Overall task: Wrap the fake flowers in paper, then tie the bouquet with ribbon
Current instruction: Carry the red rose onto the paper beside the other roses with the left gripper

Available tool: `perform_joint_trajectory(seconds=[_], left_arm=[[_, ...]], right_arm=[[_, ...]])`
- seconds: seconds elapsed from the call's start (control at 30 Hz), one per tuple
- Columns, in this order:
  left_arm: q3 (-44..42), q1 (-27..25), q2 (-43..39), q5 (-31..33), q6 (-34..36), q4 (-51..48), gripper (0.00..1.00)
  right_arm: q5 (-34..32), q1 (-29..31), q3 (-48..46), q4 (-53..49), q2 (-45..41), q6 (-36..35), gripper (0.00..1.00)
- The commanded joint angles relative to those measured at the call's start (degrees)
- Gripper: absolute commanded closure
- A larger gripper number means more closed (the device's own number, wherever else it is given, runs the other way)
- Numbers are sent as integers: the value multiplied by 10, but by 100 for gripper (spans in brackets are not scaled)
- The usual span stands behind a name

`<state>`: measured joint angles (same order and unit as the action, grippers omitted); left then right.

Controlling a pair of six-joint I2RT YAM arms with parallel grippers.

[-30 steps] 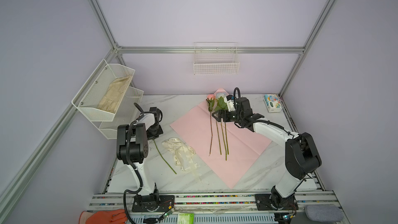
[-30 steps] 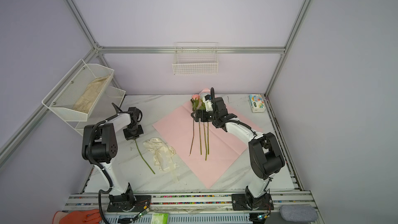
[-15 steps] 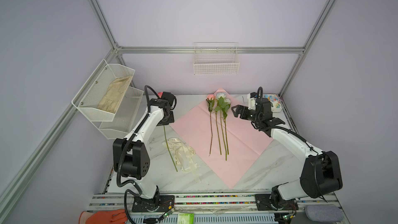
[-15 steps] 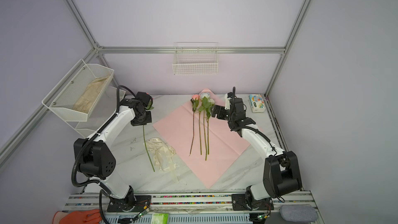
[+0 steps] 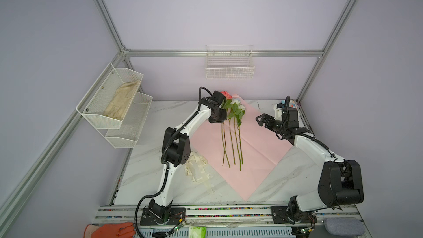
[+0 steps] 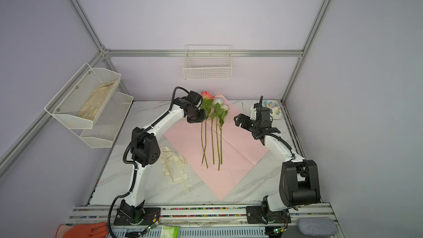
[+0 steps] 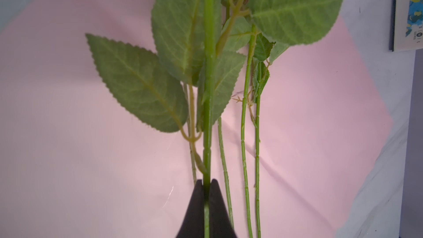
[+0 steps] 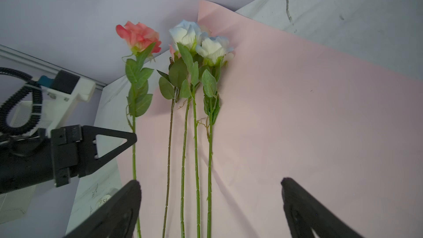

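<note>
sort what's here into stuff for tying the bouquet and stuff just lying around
For the job: pink rose in the shut left gripper, other roses, pink paper, cream ribbon, open right gripper.
Lying about: wall basket, mesh shelf, patterned pack, orange glove, grey pad.

Cream lettered ribbon (image 6: 170, 162) loose on marble table (image 6: 258, 186); wire basket (image 6: 207, 72) on back wall; orange glove (image 6: 84, 231) at front edge.

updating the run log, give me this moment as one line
left gripper: shut on pink rose stem | right gripper: open, empty | other roses: flat on paper | ribbon: loose on table
</note>
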<state>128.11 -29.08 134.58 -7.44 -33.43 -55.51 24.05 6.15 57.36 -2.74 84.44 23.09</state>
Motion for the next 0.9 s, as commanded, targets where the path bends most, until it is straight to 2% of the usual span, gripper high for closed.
perform_joint_trajectory(seconds=[0.0, 0.23, 0.43, 0.63, 0.87], left_arm=[[70, 1, 12, -50, -38, 34, 95], [67, -3, 57, -54, -61, 72, 95], [98, -4, 92, -66, -65, 91, 95], [121, -5, 128, -125, -61, 102, 95], [127, -11, 135, -129, -42, 99, 97]], right_arm=[[20, 0, -9, -6, 2, -5, 3], [35, 0, -8, -4, 24, -12, 3], [42, 0, -1, -5, 39, -19, 3], [42, 0, 2, -4, 48, -20, 3], [42, 0, 5, -4, 53, -17, 3]])
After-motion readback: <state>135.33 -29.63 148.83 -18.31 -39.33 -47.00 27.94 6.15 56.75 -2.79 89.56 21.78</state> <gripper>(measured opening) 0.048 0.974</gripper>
